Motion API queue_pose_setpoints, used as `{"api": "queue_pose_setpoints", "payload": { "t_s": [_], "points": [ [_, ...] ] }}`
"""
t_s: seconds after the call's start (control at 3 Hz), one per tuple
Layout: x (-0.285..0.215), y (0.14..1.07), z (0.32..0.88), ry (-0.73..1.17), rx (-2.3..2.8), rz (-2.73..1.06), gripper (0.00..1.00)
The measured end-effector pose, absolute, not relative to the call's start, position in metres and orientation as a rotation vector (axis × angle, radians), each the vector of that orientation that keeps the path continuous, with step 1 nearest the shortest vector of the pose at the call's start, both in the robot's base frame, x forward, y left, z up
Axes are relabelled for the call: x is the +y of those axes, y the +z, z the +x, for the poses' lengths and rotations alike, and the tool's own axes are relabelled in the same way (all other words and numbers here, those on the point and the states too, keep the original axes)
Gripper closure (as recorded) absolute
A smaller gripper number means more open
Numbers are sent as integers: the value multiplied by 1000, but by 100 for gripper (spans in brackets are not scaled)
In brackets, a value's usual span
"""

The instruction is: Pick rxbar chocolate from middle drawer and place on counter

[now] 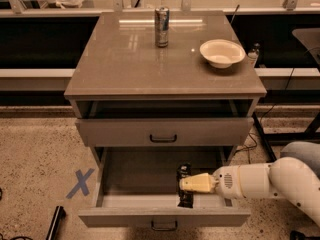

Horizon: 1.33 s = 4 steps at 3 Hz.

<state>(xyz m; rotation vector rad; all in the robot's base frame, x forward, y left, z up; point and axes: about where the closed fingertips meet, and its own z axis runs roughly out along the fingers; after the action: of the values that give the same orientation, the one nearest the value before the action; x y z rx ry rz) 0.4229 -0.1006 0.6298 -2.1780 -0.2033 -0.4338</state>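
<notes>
Centrally, seen from above and in front: a glossy grey-brown rectangular tabletop (125,59) capping a grey cabinet. Standing upright on it toward the upper middle of the frame, a silver-blue drink can (161,26); to the right of that and well apart, a shallow white bowl (222,52). Just below the slab, a grey drawer front with a black handle (200,132), pulled out slightly, with a dark gap above.

Lower still, at the bottom centre, the wide grey middle drawer (125,217) drawn far out, shallow tray open to view, a small greyish metal bail handle (164,226) on its flat front. Held up above the right half of that tray, a small flat black rectangular wrapped rxbar chocolate (185,201), long side running away from the front.

Reaching in from the lower right on a white rounded arm (260,179), the cream-tipped tool (184,184), raised above the drawer's floor and crossing the middle of the bar, leaving only the bar's two ends in sight. Clamped on the bar.

On the speckled floor at lower left, a blue taped X (80,183).
</notes>
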Motion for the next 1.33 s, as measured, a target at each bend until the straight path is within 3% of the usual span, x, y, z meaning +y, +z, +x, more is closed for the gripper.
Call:
{"api": "queue_pose_setpoints", "payload": {
  "t_s": [0.67, 1.33],
  "points": [
    [-97, 751, 424, -505, -387, -2318, 100],
    [-107, 834, 485, -415, -440, -2542, 100]
  ]
}}
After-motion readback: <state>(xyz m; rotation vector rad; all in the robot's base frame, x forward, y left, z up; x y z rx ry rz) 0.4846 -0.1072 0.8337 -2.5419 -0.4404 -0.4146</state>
